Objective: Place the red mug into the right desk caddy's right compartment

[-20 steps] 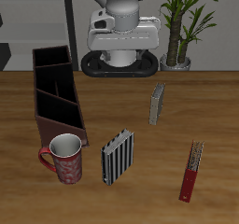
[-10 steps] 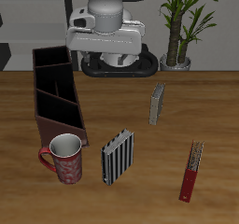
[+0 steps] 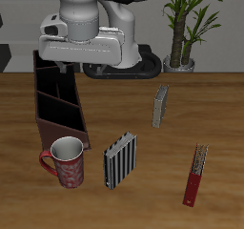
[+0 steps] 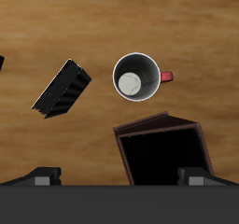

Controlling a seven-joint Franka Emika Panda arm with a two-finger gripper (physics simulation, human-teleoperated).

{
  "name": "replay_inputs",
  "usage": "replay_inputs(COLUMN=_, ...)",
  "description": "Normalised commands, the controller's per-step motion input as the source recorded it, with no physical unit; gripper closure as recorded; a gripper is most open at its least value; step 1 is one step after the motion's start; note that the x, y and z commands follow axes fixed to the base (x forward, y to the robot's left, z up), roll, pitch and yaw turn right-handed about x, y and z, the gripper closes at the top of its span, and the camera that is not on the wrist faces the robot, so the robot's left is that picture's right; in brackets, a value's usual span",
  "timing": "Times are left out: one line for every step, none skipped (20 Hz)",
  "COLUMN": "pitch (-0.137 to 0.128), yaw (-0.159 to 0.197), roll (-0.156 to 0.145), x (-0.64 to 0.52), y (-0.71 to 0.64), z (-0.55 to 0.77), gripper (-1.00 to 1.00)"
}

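Note:
The red mug (image 3: 67,162) stands upright on the table near its front edge, touching the near end of the desk caddy (image 3: 55,92), a long maroon box with dividers. In the wrist view the mug (image 4: 138,77) shows from above with its grey inside and its red handle, and the caddy's end cell nearest the mug (image 4: 166,159) is empty. My gripper (image 3: 79,69) hangs high above the caddy's middle, well back from the mug. In the wrist view the gripper (image 4: 119,177) is open and empty, with its fingers (image 4: 45,176) wide apart.
A grey-and-black striped block (image 3: 119,159) stands close beside the mug and also shows in the wrist view (image 4: 62,88). A small grey block (image 3: 160,106) stands mid-table. A thin red book stands on edge near the front. A potted plant (image 3: 186,28) stands at the back.
The arm has swung from the table's back middle toward the caddy and come closer to the camera. The mug, caddy and other objects have not moved.

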Motion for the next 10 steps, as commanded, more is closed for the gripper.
replay_inputs(pitch=0.035, yaw=-0.1, roll=-0.027, x=0.43, y=-0.42, z=-0.07, gripper=-1.0)
replay_inputs(pitch=-0.063, yaw=0.151, roll=0.163, x=0.41, y=-0.22, z=0.01, gripper=-1.0)
replay_inputs(pitch=0.045, yaw=0.12, roll=0.009, x=0.42, y=-0.43, z=-0.16, gripper=-1.0)
replay_inputs(pitch=-0.055, yaw=-0.1, roll=-0.237, x=0.3, y=-0.83, z=0.04, gripper=-1.0)
replay_inputs(pitch=-0.166, yaw=0.066, roll=0.11, x=0.24, y=-0.23, z=0.06, gripper=-1.0)
replay_inputs(pitch=0.0, yaw=0.0, roll=0.0, x=0.0, y=0.0, z=0.0, gripper=-1.0)
replay_inputs(pitch=0.059, yaw=-0.105, roll=-0.057, x=0.63, y=-1.15, z=-0.24, gripper=-1.0)
replay_inputs(pitch=-0.129, yaw=0.081, roll=0.106, x=0.18, y=-0.25, z=-0.07, gripper=-1.0)
replay_inputs(pitch=0.0, yaw=0.0, roll=0.0, x=-0.04, y=0.08, z=0.0, gripper=-1.0)
replay_inputs(pitch=-0.118, yaw=-0.028, roll=-0.062, x=0.36, y=-0.94, z=-0.27, gripper=-1.0)
